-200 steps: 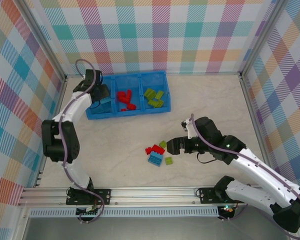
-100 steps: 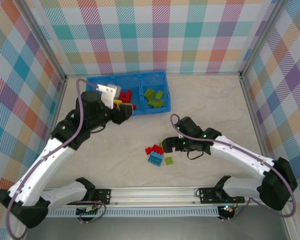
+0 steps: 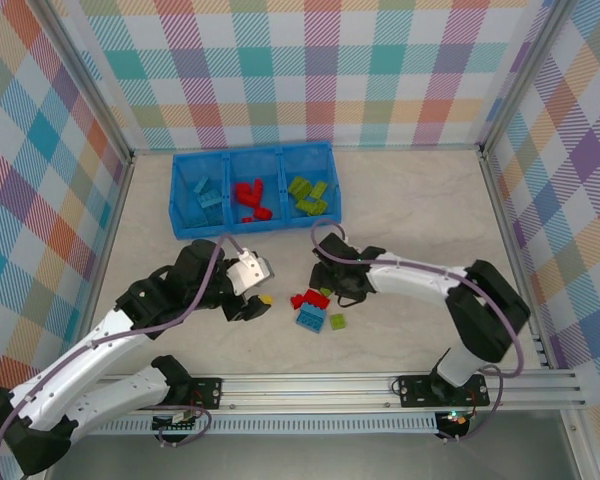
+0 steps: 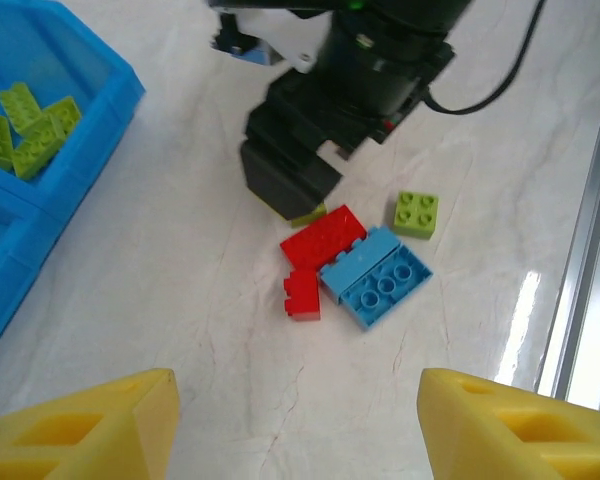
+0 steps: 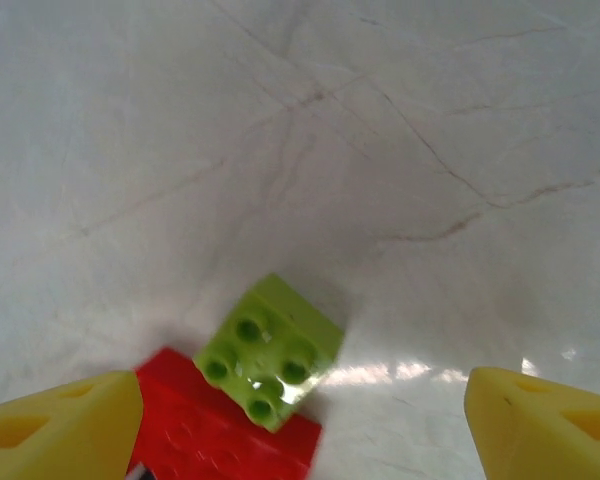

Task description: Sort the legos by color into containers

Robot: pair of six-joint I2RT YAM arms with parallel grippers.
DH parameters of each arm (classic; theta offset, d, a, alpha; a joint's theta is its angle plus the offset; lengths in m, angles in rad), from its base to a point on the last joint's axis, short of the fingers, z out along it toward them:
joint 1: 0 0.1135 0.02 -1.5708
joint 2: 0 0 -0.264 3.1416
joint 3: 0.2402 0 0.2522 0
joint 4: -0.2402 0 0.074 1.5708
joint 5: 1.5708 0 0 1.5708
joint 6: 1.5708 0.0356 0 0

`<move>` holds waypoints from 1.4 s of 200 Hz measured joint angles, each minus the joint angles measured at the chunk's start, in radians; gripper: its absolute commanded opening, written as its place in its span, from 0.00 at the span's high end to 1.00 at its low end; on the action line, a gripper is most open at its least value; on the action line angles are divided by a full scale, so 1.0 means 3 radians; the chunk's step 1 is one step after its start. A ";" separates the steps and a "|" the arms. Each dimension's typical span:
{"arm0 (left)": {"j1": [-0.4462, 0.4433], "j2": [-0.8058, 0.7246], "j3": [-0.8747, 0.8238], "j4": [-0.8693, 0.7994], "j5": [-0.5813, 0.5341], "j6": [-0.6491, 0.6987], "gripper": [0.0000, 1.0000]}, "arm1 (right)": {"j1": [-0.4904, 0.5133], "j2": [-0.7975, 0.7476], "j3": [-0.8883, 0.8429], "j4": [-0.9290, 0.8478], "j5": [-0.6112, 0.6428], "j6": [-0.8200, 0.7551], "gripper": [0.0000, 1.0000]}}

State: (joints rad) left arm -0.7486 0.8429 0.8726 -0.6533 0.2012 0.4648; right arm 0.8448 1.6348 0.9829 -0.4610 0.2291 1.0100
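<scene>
Down by the loose pile, both arms are closing in. The left gripper (image 3: 256, 299) has swung back from the blue tray (image 3: 185, 230), where light-blue bricks (image 3: 206, 195) lie in the left compartment. It now hangs just beside the heap with its yellow fingers (image 4: 80, 430) spread wide and nothing between them. That looks like a finished drop-off, with the arm back for more.

The right gripper (image 3: 330, 284) has slid in from the right side of the table. It sits over the far edge of the pile with its fingertips apart. A lime-green four-stud brick (image 5: 270, 350) lies flat on the table between them, touching the corner of a red brick (image 5: 220, 435). Nothing is pinched yet, and the likely next move is to close on that green piece.

Left to sort on the table are the larger red brick, a small red brick (image 4: 302, 296) just left of it, a blue brick (image 4: 378, 283) pressed against the red one, and a second green square brick (image 4: 416, 213) a little apart. In the tray, red pieces (image 3: 250, 198) fill the middle compartment and green pieces (image 3: 308, 195) the right one. With both grippers this near the same heap, they could get in each other's way.
</scene>
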 measured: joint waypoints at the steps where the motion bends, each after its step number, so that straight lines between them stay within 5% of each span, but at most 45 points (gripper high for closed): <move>1: 0.0000 0.0004 -0.0001 0.0000 -0.0001 0.0005 0.35 | 0.0000 0.0000 0.0000 0.0000 0.0000 0.0000 0.18; 22: 0.0000 0.0010 -0.0022 0.0001 0.0001 0.0164 0.28 | 0.0051 0.0206 0.0154 -0.0128 0.0072 0.0342 0.18; 46: -0.0001 -0.0114 -0.0156 0.0001 0.0080 0.0389 0.00 | 0.0092 0.0409 0.0282 -0.0308 0.0108 0.0570 0.27; 161: -0.0006 -0.0548 -0.0626 -0.0175 0.0673 0.1587 0.00 | 0.0111 0.0399 0.0284 -0.0263 0.0262 0.0570 0.87; 226: -0.0006 -0.0576 -0.0819 0.0333 0.0294 0.1185 0.00 | 0.0060 0.0215 0.1045 0.0076 0.0615 -0.0884 0.89; 262: -0.0006 -0.0328 -0.0796 0.0535 -0.0151 0.0688 0.00 | -0.0348 0.0813 0.1996 0.0354 0.0526 -0.1572 0.89; 280: -0.0005 -0.0201 -0.0724 0.0533 -0.0305 0.0463 0.00 | -0.0526 0.1237 0.2435 0.0370 0.0464 -0.1770 0.82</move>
State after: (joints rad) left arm -0.7502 0.7826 0.6556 -0.4934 0.1097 0.6037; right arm 0.6868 2.0060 1.7134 -0.3500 0.3683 0.4789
